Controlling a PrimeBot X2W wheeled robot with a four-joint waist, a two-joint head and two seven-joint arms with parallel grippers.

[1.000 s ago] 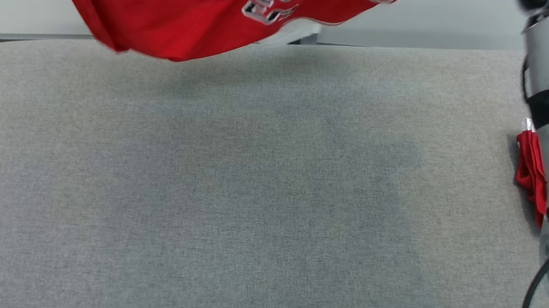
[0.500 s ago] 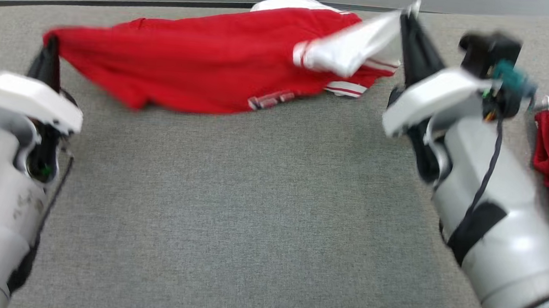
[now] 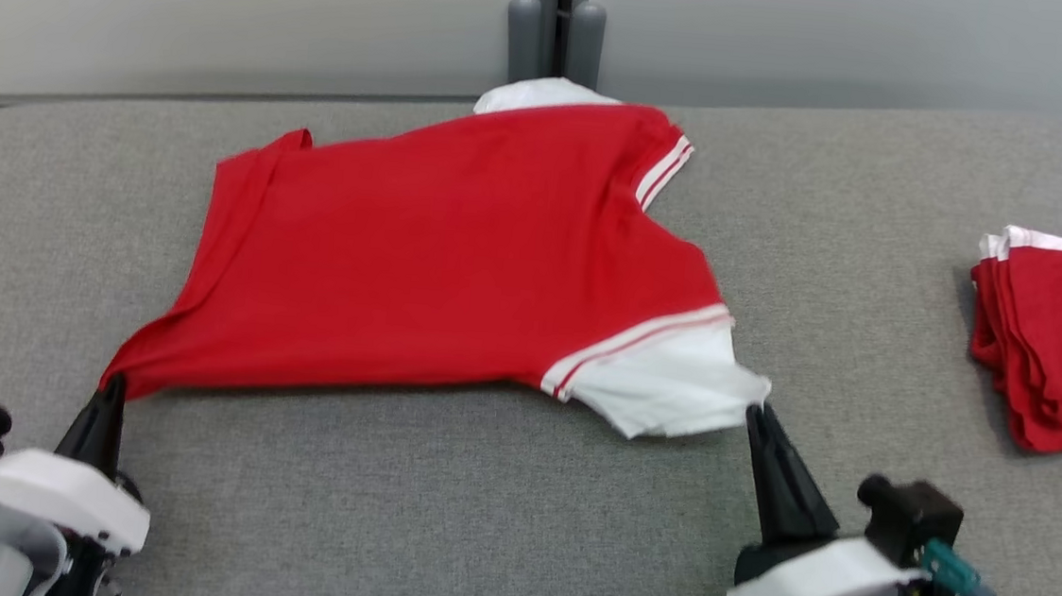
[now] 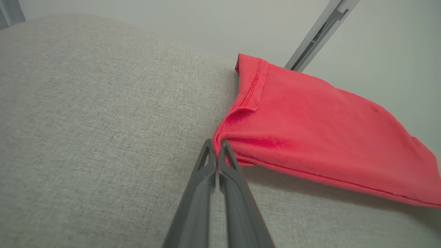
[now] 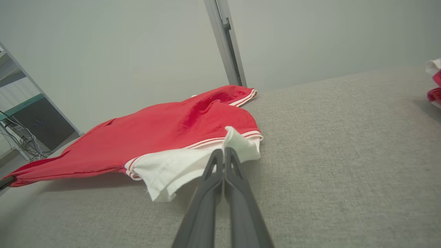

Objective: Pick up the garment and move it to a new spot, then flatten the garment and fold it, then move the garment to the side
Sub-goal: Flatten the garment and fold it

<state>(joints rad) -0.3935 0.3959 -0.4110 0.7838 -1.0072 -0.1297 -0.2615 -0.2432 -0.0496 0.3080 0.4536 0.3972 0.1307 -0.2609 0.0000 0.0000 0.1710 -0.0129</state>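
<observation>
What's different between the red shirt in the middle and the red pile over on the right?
The shirt lies spread open; the pile is folded into a compact stack. The shirt is pinched at two corners by the shut jaws of the left gripper and right gripper; the pile lies untouched. Both are red with white trim and rest on the grey surface.

Dark tapered fingers (image 3: 780, 483), white wrist covers (image 3: 808, 576)

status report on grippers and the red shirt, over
Left gripper shut on red hem corner, right gripper shut on white sleeve. Red white-sleeved shirt spread on grey fabric table, unfolded. Folded red stack lies apart at right.
</observation>
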